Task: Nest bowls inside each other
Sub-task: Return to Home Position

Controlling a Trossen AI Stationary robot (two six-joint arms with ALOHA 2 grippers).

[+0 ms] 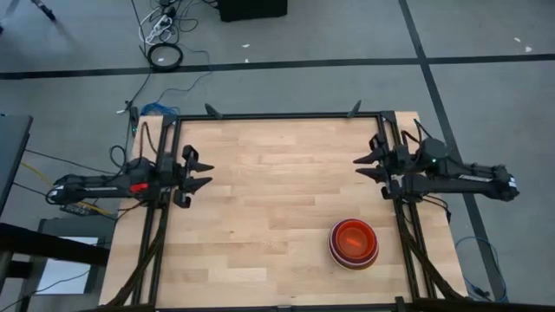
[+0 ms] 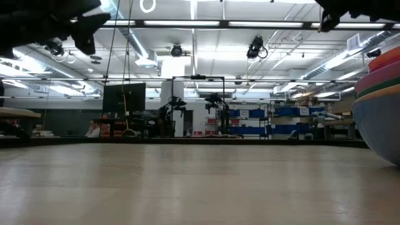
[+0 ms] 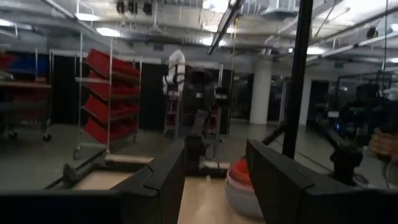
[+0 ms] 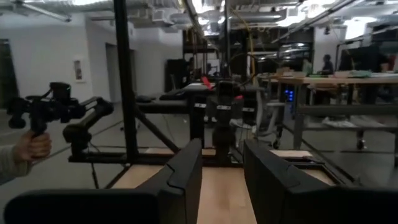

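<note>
The bowls (image 1: 353, 243) stand as one nested stack on the table's near right part, a red-orange one innermost on top. The low view shows the stack (image 2: 378, 119) at its right edge, with coloured rims layered above a grey-blue outer wall. It also shows in the left wrist view (image 3: 239, 183). My left gripper (image 1: 209, 173) hovers open at the table's left edge, pointing across the table. My right gripper (image 1: 356, 166) hovers open at the right edge, farther back than the stack. Both hold nothing.
Black frame rails (image 1: 277, 115) run along the table's far, left and right sides. Bare wood (image 1: 277, 199) spreads between the two grippers. Beyond the table, a person's hand (image 4: 31, 146) holds a dark handle device.
</note>
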